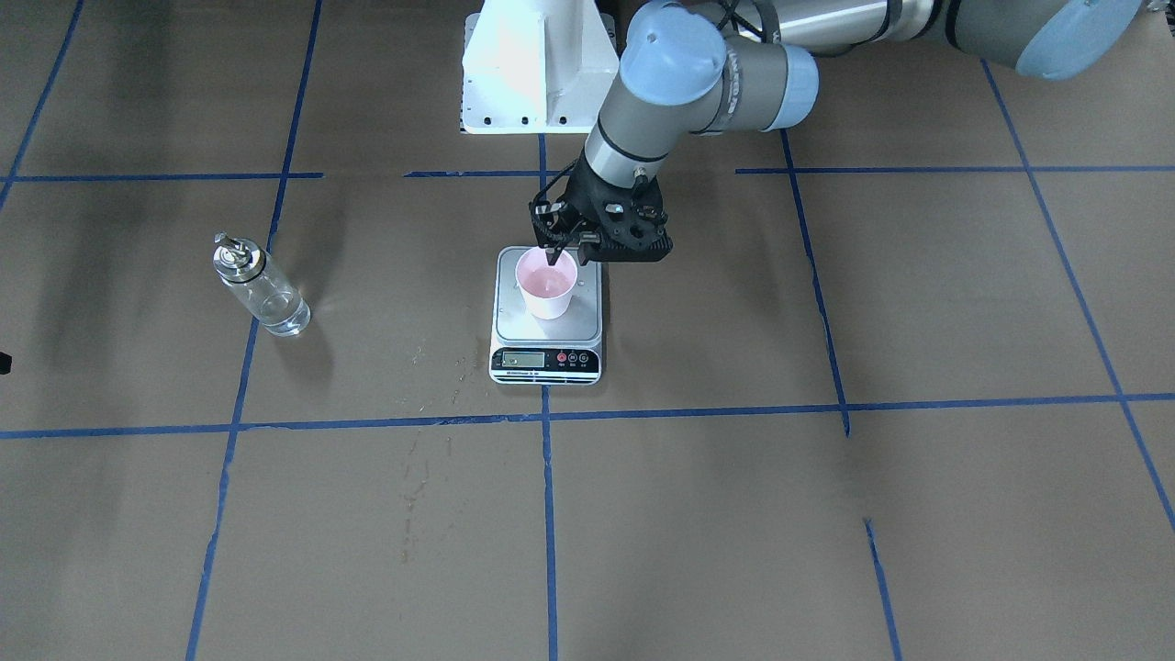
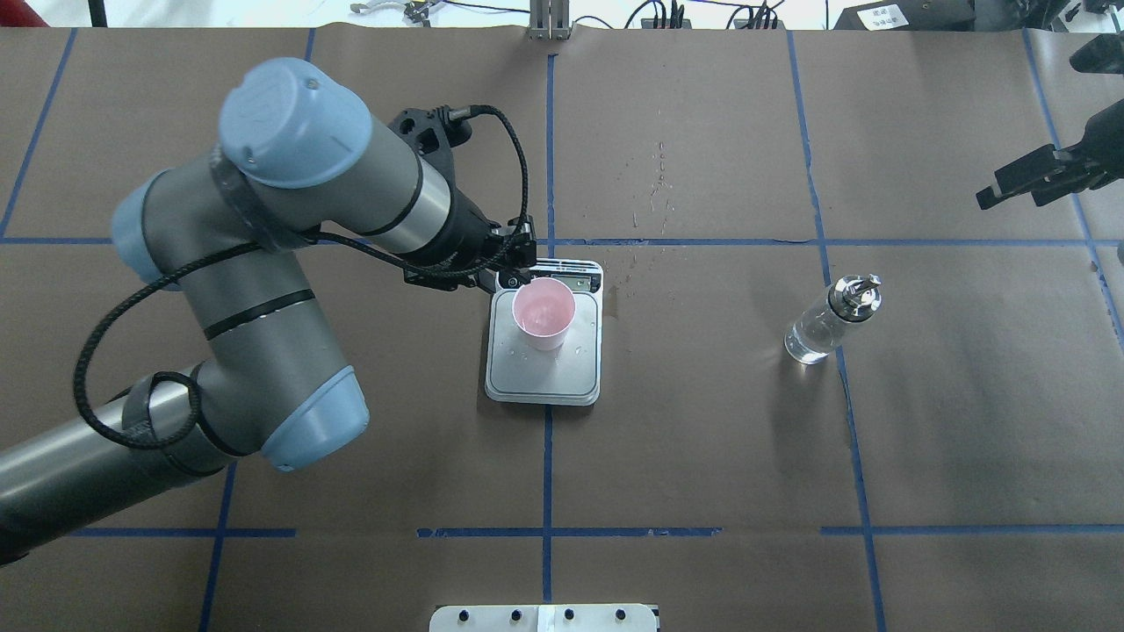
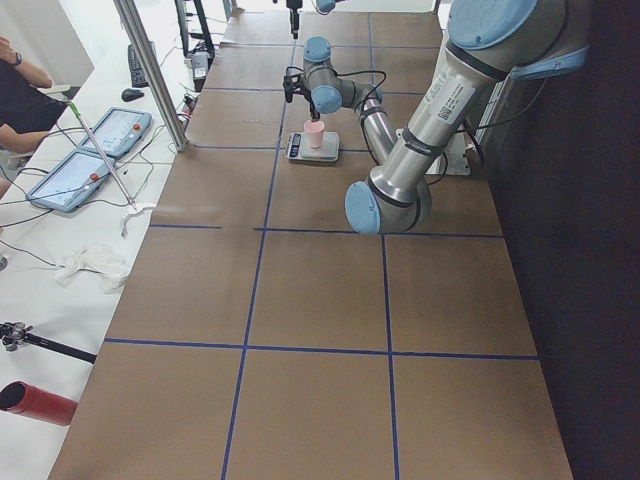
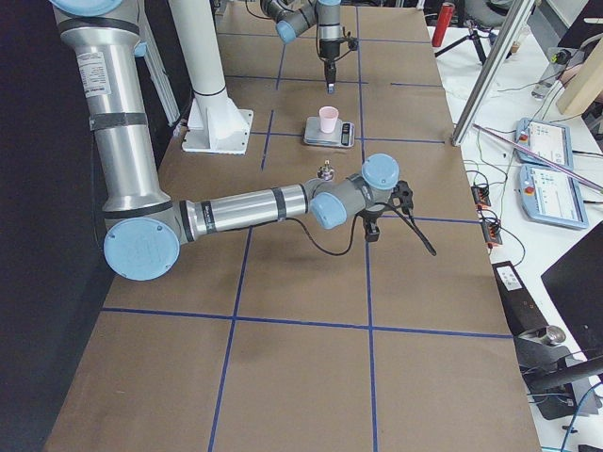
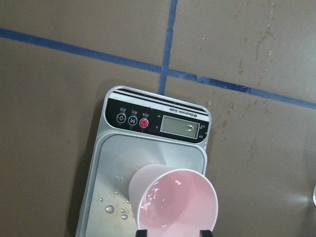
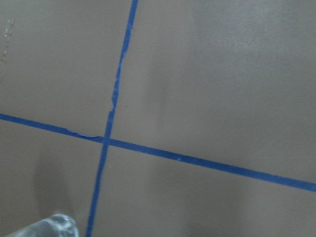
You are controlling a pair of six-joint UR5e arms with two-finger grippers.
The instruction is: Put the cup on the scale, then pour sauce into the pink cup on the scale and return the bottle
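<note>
The pink cup (image 5: 173, 205) stands upright on the plate of the scale (image 5: 158, 123). The left claw (image 1: 567, 248) hangs released just above the cup's rim. The bottle (image 2: 821, 325) stands on the counter (image 2: 702, 439), well apart from the scale. The right claw (image 2: 1019, 189) is open and empty.

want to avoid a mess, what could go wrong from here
The left tool hangs close above the rim of the small pale pink paper cup; a sideways move might tip it.
Droplets lie on the flat silver-grey scale, so the cup could slide.
The cup is narrow; a pour from the clear glass bottle may miss.
</note>
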